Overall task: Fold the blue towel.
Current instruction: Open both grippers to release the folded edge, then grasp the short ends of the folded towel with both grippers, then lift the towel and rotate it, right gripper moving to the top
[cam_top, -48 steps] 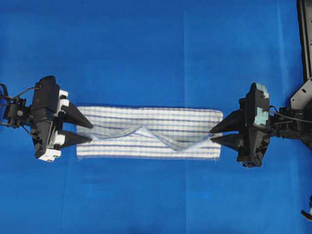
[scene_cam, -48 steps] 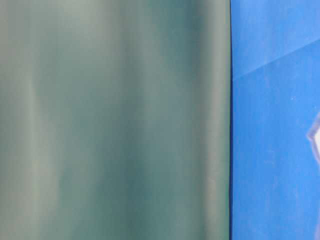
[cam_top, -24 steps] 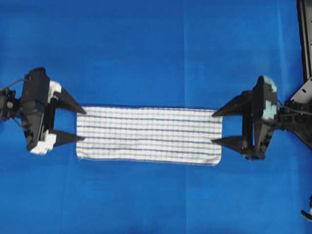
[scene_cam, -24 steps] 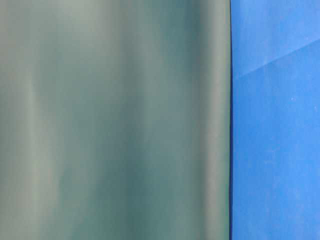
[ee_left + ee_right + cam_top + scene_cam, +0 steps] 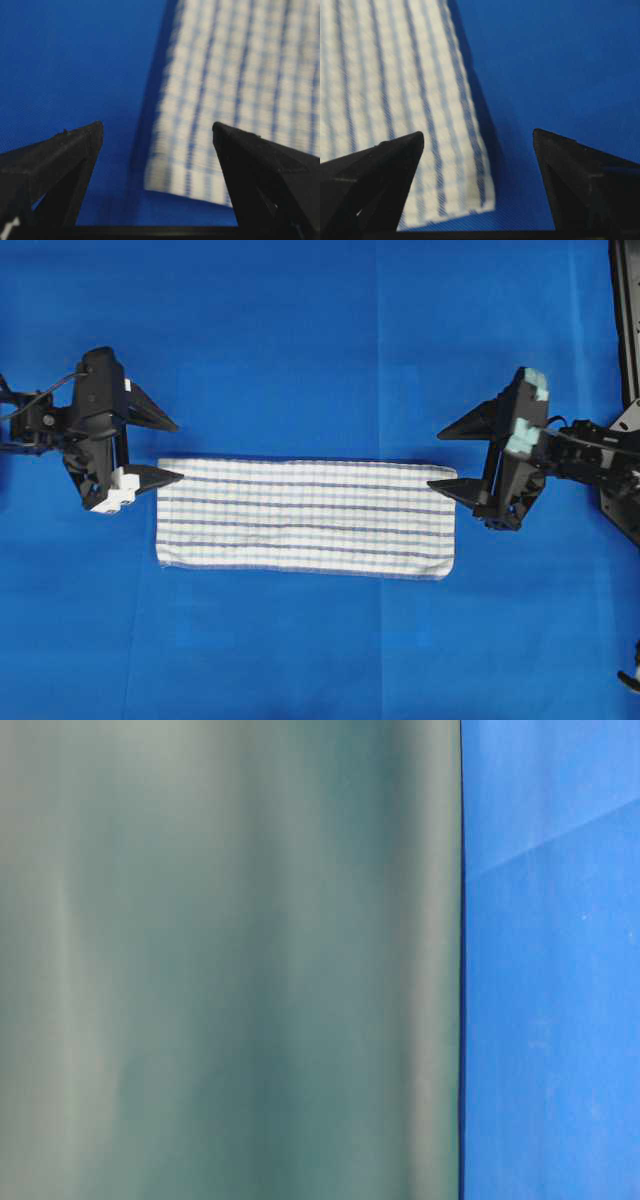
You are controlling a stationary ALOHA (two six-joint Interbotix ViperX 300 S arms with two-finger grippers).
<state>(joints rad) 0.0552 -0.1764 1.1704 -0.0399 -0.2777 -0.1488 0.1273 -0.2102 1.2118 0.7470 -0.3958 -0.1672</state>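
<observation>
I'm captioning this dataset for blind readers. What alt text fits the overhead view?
A rectangular white cloth with thin blue stripes, the blue towel, lies flat as a long band on a solid blue table covering. The black left gripper and right gripper sit open at its far corners, holding nothing.

White blue-striped towel [image 5: 305, 518], blue table covering [image 5: 300, 340]

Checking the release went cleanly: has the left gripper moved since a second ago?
Yes. The left gripper, jaws open, has shifted toward the top of the overhead view, now at the blue towel's upper left corner.
</observation>
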